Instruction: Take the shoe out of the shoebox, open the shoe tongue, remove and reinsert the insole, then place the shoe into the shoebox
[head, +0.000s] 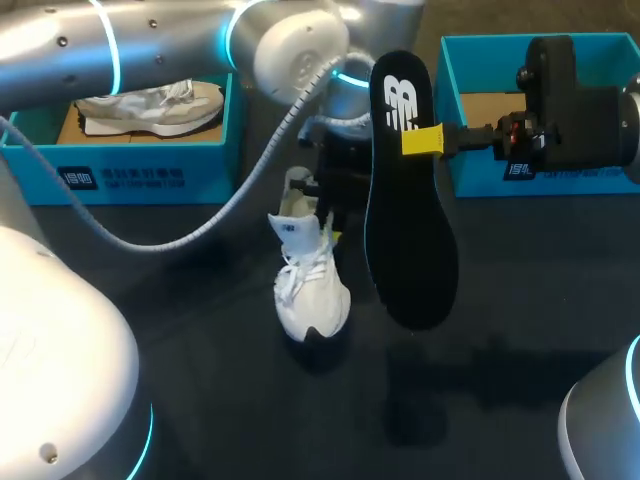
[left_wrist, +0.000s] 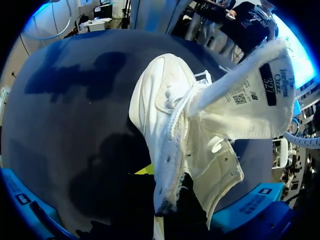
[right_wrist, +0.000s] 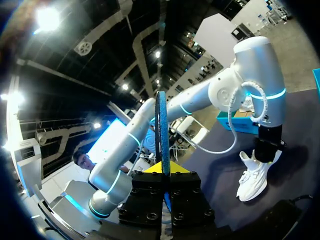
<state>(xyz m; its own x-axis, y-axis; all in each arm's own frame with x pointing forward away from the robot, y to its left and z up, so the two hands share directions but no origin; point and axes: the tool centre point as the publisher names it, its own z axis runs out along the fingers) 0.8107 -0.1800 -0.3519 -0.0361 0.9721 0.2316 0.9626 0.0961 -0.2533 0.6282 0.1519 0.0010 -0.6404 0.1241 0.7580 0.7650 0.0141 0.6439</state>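
head view: insole and shoe, toes nearest

White cloth shoe: woven fabric upper, soft, matt; braided cord laces. Padded cloth tongue: stitched edge, printed label. Black flat insole: foam-like, smooth, matt; thin blue edge. Teal cardboard shoebox: smooth outside, raw brown card inside. Dark table: matt. Left arm's silver shell: smooth, glossy.

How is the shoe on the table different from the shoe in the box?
The table shoe is bright white; the box shoe looks greyer. The table shoe is tipped up, toe down, held by the left gripper; the box shoe lies untouched in the left box. Both are sneakers with laces.
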